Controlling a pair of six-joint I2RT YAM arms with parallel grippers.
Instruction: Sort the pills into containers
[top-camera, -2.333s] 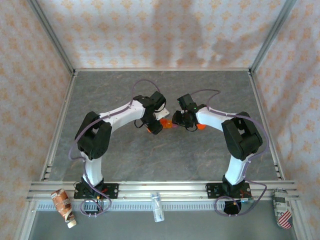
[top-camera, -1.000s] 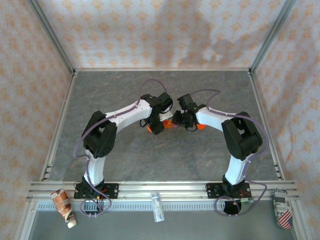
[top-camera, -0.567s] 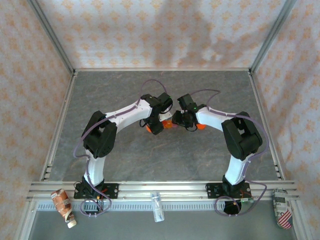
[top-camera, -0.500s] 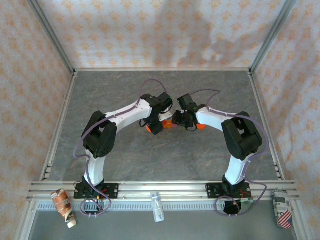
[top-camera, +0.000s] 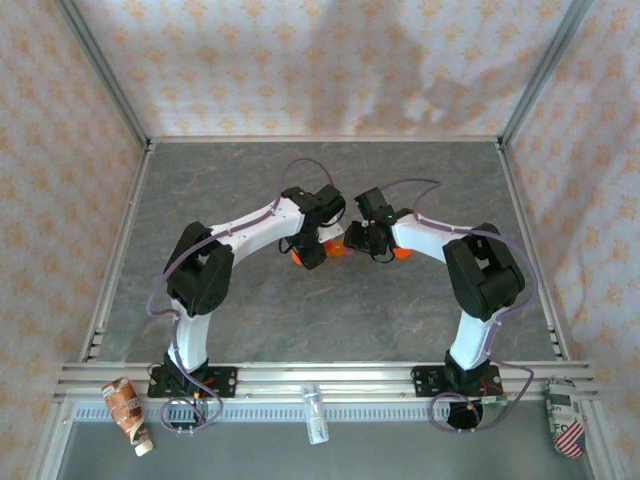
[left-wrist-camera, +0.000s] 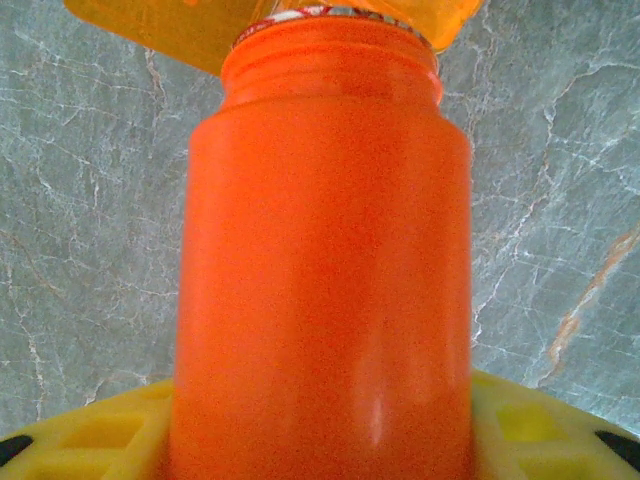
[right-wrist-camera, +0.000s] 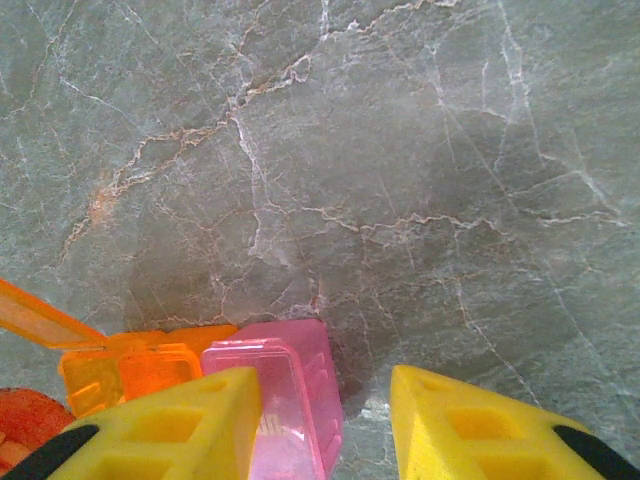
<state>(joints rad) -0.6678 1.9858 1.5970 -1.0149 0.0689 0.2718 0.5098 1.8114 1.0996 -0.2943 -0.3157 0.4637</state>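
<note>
My left gripper (left-wrist-camera: 320, 445) is shut on an orange bottle (left-wrist-camera: 320, 250), tipped so that its open threaded mouth meets the raised orange lid (left-wrist-camera: 150, 25) of the containers. In the right wrist view the containers lie on the table: a pink compartment (right-wrist-camera: 295, 385) joined to an orange one (right-wrist-camera: 150, 370) with its lid up. My right gripper (right-wrist-camera: 325, 420) stands narrow around the pink compartment, the left finger (right-wrist-camera: 170, 425) over its edge. From above, the left gripper (top-camera: 312, 250) and right gripper (top-camera: 357, 238) nearly meet at mid-table. The pills are hidden.
Grey marbled table (top-camera: 330, 310) with patterned walls on three sides. A small orange thing (top-camera: 402, 252) sits by the right wrist. On the near rail lie a crumpled packet (top-camera: 128, 408), a clear vial (top-camera: 316, 415) and a can (top-camera: 565, 418).
Since the earliest frame the left arm has swung right and brought the bottle up to the containers. Over the last second nothing visibly moves.
</note>
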